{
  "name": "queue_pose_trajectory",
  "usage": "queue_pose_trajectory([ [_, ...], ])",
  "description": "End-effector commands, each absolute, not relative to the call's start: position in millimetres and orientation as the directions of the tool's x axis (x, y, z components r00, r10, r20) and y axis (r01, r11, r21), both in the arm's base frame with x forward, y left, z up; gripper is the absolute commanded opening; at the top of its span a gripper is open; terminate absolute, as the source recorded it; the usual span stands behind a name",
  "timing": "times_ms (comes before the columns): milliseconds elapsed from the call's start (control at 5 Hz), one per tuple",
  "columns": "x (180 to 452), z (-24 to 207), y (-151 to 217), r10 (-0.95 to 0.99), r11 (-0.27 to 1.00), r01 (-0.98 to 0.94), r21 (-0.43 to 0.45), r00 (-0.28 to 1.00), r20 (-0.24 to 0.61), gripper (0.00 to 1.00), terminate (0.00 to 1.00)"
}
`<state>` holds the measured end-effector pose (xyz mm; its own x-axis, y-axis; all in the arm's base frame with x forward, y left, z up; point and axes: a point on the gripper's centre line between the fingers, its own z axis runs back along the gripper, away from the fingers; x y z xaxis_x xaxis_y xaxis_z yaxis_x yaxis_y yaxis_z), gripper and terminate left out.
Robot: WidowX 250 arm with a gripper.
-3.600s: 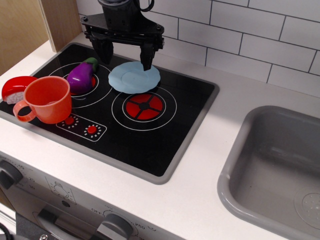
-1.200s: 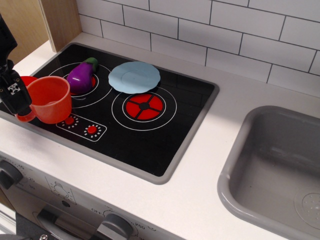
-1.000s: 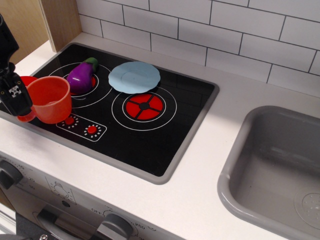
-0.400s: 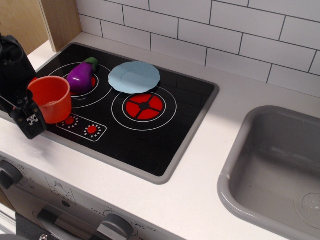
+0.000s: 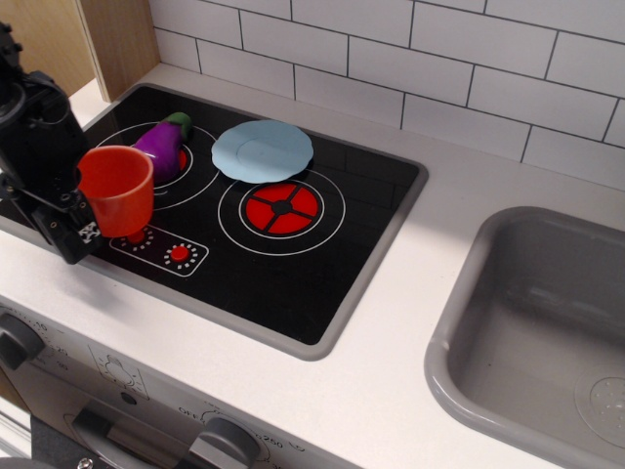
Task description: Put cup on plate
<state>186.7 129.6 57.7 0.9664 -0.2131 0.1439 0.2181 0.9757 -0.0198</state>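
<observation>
Cup held at the stove's left edge

The black gripper (image 5: 70, 217) is clamped on the left side of the smooth orange-red plastic cup (image 5: 117, 190). At its two o'clock, well apart, the flat round pale blue plate (image 5: 262, 150) lies on the glossy black stove (image 5: 293, 269), near the shiny purple eggplant (image 5: 163, 147).

gripper (image 5: 76, 217) and arm body are showing all matte black, blocky housing with a rounded upper section. one finger (image 5: 68, 237) is carrying a small white patterned marker near its tip. cables and screws are too dark to make out.
</observation>
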Motion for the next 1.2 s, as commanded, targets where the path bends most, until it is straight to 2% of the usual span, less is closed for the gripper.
queue_pose_trajectory([
  [0,214.1,89.5,102.6,-0.072,0.996,0.083,-0.039,0.973,0.219,0.0,0.0],
  [400,265.8,98.6,69.0,0.065,0.997,-0.051,-0.056,0.952,0.298,0.0,0.0],
  [600,289.2,100.4,68.1,0.128,0.992,-0.116,-0.058,0.937,0.325,0.0,0.0],
  [800,304.4,94.5,72.3,0.165,0.986,-0.16,-0.043,0.929,0.332,0.0,0.0],
  [1000,303.2,83.6,78.0,0.157,0.987,-0.163,-0.011,0.927,0.34,0.0,0.0],
])
